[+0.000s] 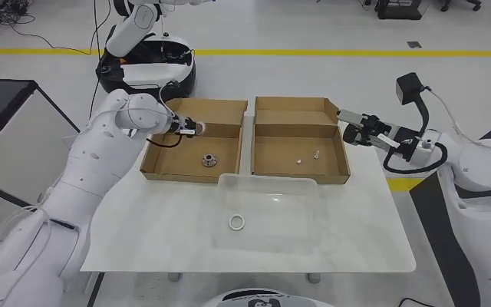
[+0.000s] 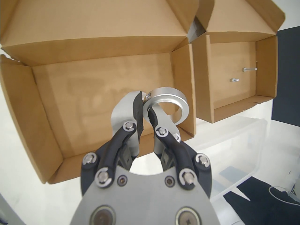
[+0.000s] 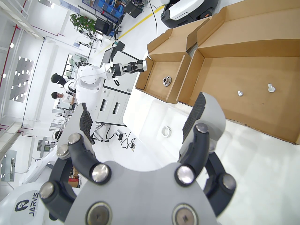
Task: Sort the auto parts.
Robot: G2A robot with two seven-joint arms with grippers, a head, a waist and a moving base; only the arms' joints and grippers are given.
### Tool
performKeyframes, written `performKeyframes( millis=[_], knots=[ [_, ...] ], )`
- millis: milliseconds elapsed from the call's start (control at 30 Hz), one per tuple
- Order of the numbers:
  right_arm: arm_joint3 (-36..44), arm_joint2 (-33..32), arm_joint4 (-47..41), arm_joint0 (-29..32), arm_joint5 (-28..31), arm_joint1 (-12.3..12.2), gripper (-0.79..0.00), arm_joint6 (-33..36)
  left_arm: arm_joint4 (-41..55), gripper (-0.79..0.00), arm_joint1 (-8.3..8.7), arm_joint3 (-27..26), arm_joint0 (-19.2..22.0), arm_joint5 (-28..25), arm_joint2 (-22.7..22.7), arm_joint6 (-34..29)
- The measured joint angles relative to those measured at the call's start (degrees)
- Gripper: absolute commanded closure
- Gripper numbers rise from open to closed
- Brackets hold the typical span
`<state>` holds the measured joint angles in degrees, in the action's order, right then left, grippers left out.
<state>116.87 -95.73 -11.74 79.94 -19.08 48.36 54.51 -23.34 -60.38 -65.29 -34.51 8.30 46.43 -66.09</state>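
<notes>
L hand pinches shiny silver ring, thick flat rim; R hand wide open, empty.

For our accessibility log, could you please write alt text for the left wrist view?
The left pincer grips a silver metal ring by its rim, over an open cardboard box. The neighbouring box holds a small bolt and a second small fastener, and a clear plastic tub sits beside the boxes.
</notes>
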Motion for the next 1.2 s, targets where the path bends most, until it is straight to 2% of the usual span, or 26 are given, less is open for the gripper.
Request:
performKeyframes(
  millis=[267,633,1033,1200],
  knots=[
    [0.0,0.0,0.0,0.0,0.0,0.0,-0.785,0.0,-4.7,0.0,-2.09,8.9,3.3,-5.4,-4.9,-0.4],
    [0.0,0.0,0.0,0.0,0.0,0.0,-0.785,0.0,-5.7,0.0,-5.37,17.8,5.0,-9.5,-9.6,-0.8],
    [0.0,0.0,0.0,0.0,0.0,0.0,-0.785,0.0,-8.0,0.0,-8.11,24.3,5.9,-12.0,-12.3,1.9],
    [0.0,0.0,0.0,0.0,0.0,0.0,-0.785,0.0,-8.5,0.0,-8.96,25.5,6.1,-12.5,-12.9,1.8]
  ],
)
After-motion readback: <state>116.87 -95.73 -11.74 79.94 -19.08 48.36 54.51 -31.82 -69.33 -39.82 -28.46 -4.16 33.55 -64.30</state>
